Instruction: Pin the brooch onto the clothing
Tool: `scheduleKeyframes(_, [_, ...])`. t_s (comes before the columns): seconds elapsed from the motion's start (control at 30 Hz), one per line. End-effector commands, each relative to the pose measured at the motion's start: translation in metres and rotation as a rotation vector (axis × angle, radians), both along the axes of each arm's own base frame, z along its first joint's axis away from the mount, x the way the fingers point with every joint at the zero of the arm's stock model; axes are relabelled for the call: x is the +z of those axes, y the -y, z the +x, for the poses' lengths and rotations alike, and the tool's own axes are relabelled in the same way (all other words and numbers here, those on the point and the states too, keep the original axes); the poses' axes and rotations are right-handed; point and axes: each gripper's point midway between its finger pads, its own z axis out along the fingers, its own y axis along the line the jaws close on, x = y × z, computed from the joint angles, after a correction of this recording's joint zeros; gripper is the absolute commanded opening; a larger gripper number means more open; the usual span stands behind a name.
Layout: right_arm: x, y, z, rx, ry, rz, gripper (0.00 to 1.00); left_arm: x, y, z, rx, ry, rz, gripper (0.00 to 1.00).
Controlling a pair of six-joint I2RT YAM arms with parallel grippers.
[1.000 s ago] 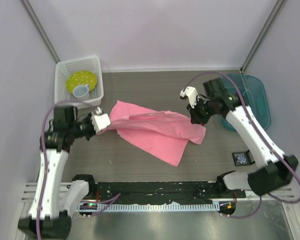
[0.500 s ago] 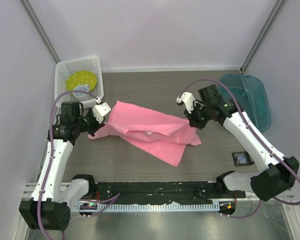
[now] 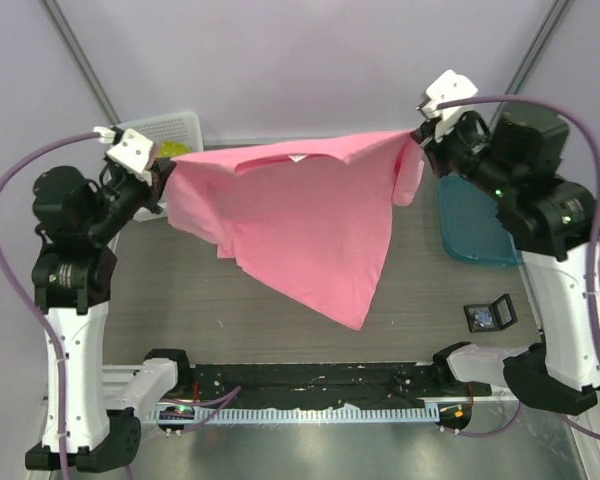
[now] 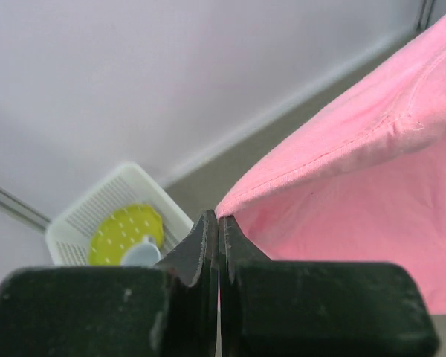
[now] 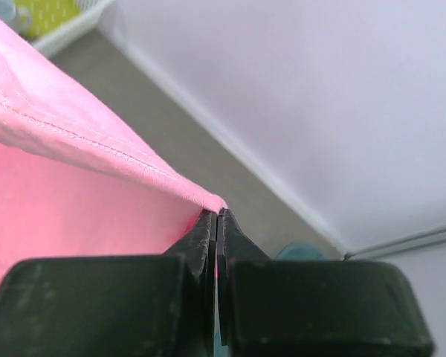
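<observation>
Clothing [image 3: 300, 220] is held spread above the desk [image 3: 180, 300], clenched by left end effector [image 3: 160, 175] and right end effector [image 3: 420, 145]; laying it flat is judged next.

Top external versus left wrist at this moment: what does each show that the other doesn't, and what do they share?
Only top external: the whole pink T-shirt held up, spread between the left gripper and the right gripper, plus the small black case and the teal bin. Only left wrist: a close look at the left jaws shut on the shirt's stitched edge, and the cup. Both: the shirt, the white basket and its yellow plate.
</observation>
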Motion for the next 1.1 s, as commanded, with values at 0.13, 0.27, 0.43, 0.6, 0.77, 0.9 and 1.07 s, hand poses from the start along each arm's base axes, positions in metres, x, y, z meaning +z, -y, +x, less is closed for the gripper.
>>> scheduleKeyframes(0.13, [0.127,0.016,-0.079,0.068,0.285,0.226,0.01,0.137,0.006,-0.102,-0.041,0.397,-0.136,0.0])
scheduleKeyframes(0.27, [0.158,0.021,-0.123,0.131,0.333,0.307,0.01,0.161,0.009,-0.147,-0.069,0.513,-0.132,0.0])
scheduleKeyframes(0.43, [0.183,0.033,-0.165,0.162,0.457,0.314,0.01,0.192,0.005,-0.187,-0.055,0.617,-0.154,0.0])
scheduleKeyframes(0.6, [0.229,0.033,-0.217,0.115,0.73,0.275,0.01,0.223,-0.001,-0.199,0.019,0.69,-0.15,0.0])
scheduleKeyframes(0.77, [0.224,0.052,-0.17,-0.003,0.671,0.286,0.01,0.224,-0.008,-0.171,0.081,0.668,-0.13,0.0])
scheduleKeyframes(0.9, [0.183,0.065,-0.105,0.009,0.475,0.292,0.01,0.198,-0.021,-0.126,0.128,0.56,-0.146,0.0])
scheduleKeyframes(1.07, [0.11,0.072,-0.041,0.072,0.241,0.334,0.01,0.105,-0.016,-0.043,0.034,0.276,-0.17,0.0])
